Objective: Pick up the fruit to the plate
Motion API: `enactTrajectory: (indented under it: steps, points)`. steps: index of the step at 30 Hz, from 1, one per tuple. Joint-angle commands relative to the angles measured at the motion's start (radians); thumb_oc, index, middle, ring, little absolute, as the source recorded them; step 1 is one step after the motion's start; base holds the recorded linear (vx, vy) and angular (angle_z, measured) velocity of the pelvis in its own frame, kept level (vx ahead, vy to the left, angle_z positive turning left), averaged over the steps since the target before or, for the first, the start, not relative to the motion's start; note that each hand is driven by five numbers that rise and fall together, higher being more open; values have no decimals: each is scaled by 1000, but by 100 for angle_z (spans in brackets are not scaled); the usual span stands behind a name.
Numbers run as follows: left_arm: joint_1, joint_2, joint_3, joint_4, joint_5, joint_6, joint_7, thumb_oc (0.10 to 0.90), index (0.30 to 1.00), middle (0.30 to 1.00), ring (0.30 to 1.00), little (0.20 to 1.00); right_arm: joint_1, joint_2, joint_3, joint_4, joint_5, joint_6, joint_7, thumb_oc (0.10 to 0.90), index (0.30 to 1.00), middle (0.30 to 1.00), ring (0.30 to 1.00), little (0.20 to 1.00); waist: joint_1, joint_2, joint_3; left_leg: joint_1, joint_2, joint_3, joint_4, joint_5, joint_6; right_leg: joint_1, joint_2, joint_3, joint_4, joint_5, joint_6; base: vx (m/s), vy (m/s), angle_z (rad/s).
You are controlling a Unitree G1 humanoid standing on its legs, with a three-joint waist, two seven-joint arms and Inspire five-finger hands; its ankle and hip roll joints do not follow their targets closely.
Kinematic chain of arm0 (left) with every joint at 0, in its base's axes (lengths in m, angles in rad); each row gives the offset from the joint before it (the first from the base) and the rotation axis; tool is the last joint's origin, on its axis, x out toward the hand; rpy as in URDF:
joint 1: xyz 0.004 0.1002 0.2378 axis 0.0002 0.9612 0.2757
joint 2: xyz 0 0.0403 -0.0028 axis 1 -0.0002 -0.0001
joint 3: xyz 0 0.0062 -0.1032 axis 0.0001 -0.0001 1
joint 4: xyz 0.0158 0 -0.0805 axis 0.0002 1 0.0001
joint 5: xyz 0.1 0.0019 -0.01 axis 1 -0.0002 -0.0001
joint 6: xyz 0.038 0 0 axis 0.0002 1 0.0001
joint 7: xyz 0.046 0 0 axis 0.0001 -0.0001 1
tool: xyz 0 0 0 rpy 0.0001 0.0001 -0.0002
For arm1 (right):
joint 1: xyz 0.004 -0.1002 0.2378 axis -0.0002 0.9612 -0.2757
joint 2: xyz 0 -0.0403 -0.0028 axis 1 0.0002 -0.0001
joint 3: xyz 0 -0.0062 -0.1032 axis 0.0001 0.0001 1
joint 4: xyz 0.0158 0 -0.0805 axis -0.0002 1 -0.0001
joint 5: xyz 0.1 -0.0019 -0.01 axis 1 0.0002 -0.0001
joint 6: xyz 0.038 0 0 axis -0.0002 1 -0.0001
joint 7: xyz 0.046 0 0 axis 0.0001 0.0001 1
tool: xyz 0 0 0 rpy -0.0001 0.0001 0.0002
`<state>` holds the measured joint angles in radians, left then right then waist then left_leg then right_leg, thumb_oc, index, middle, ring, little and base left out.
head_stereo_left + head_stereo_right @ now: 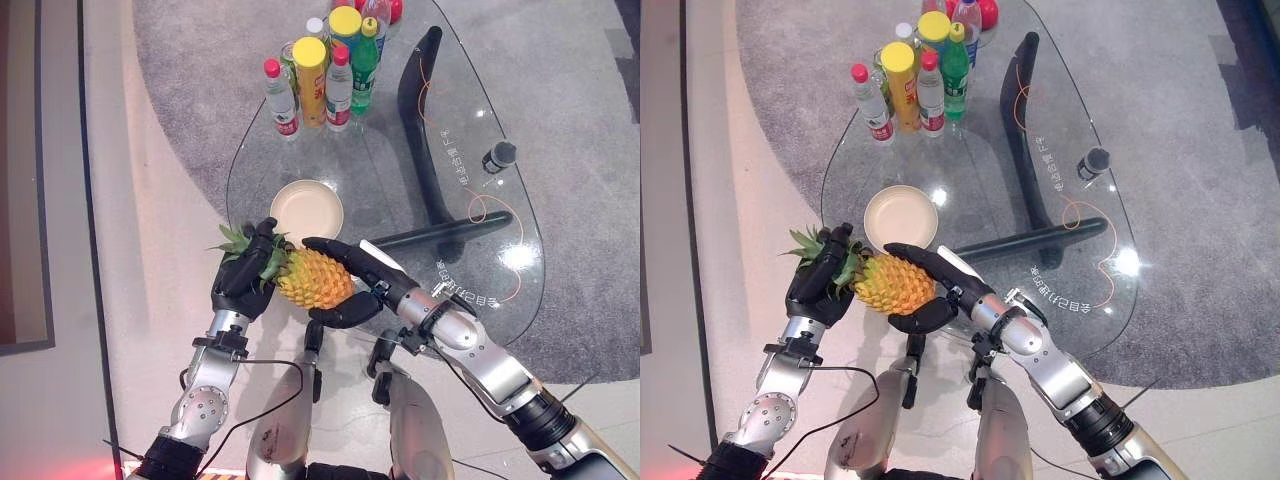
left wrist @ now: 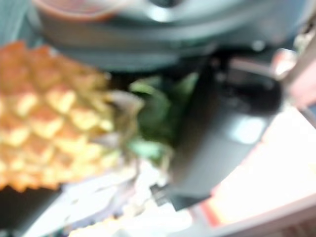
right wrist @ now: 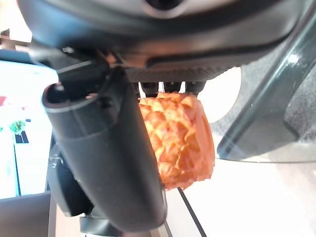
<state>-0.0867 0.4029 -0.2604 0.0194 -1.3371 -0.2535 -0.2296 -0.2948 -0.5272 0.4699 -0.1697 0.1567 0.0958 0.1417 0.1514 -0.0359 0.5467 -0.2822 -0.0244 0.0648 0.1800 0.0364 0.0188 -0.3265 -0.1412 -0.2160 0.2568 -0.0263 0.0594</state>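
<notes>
The pineapple (image 1: 313, 278) is held level above the glass desk (image 1: 500, 215) edge, just at 6 o'clock of the empty plate (image 1: 306, 211). Its body is clamped by the right hand (image 1: 345, 270), its leafy crown by the left hand (image 1: 243, 272), likely so it is steadied.

Bright, even light; white glare spots on the glass table (image 1: 500, 255); left wrist view heavily blurred.
</notes>
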Motion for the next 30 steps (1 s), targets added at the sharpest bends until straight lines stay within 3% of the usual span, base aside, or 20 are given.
enactTrajectory:
  steps: [1, 8, 15, 22, 30]
  points:
    - [-35, -19, 19, -247, 95, -80, -74, 100, 300, 300, 300, 200, -41, 9, -111, -178, -2, -120, -84, 800, 900, 900, 900, 900, -24, 7, -27, -10, -75, 2, 131, -131, 57, 50, 34, -9, 70, 13, 49, 0, 0, 0]
    - [-30, 6, 64, -221, 248, -166, -12, 100, 300, 300, 300, 200, 37, -15, -191, -172, -13, -149, -108, 800, 900, 900, 900, 900, -41, 7, -27, -22, -70, 11, 141, -139, 56, 33, 37, -4, 85, 6, 52, 4, 1, -2]
    - [-72, 44, 89, -127, 472, -256, 151, 100, 300, 300, 300, 200, 62, -33, -213, -135, 12, -152, -97, 800, 900, 900, 900, 900, -59, 8, -27, -29, -69, 16, 153, -142, 52, 18, 39, 12, 100, -2, 55, 2, 3, -1]
    - [-162, 67, 114, -26, 617, -368, 289, 100, 300, 300, 300, 200, 35, -30, -183, -70, 28, -126, -90, 800, 900, 900, 900, 900, -73, 9, -27, -48, -63, 24, 181, -149, 41, -1, 37, 21, 118, -22, 52, 12, 17, -1]
    - [-303, 114, 109, 50, 742, -415, 447, 100, 300, 300, 300, 200, -48, -25, -128, -24, 57, -63, -115, 800, 900, 900, 900, 900, -88, 3, -27, -97, -53, 34, 199, -152, 35, -63, 39, 35, 147, -30, 55, -5, 12, -1]
